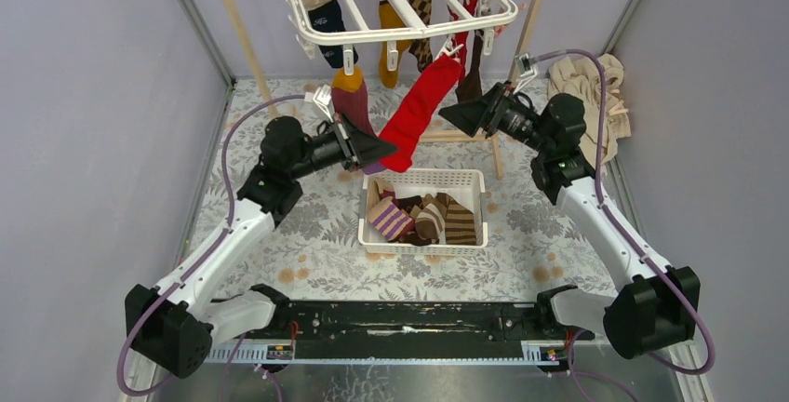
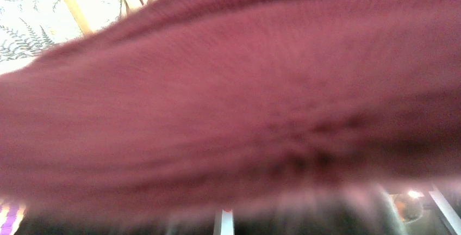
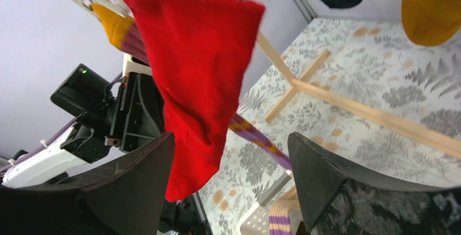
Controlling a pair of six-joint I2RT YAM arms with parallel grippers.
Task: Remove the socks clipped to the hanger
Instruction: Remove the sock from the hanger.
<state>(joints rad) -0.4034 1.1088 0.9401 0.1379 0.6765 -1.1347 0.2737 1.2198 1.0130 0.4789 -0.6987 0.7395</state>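
The white hanger (image 1: 316, 30) hangs at the back with several socks clipped to it, among them navy (image 1: 327, 19), mustard (image 1: 391, 44) and brown argyle (image 1: 421, 2). A long red sock (image 1: 419, 109) hangs from a front clip, its lower end held in my left gripper. A maroon sock (image 1: 354, 109) with a purple-striped toe (image 3: 255, 134) hangs down past my left gripper (image 1: 386, 153), which is shut on the red sock. Blurred maroon cloth (image 2: 228, 99) fills the left wrist view and hides the fingers. My right gripper (image 1: 451, 113) is open beside the red sock (image 3: 201, 55), with nothing between its fingers.
A white perforated basket (image 1: 372, 225) below the hanger holds several striped socks. The wooden pole frame (image 1: 242, 34) carries the hanger, and its foot bars (image 3: 348, 104) lie on the floral tablecloth. A beige cloth pile (image 1: 586, 86) sits at the back right.
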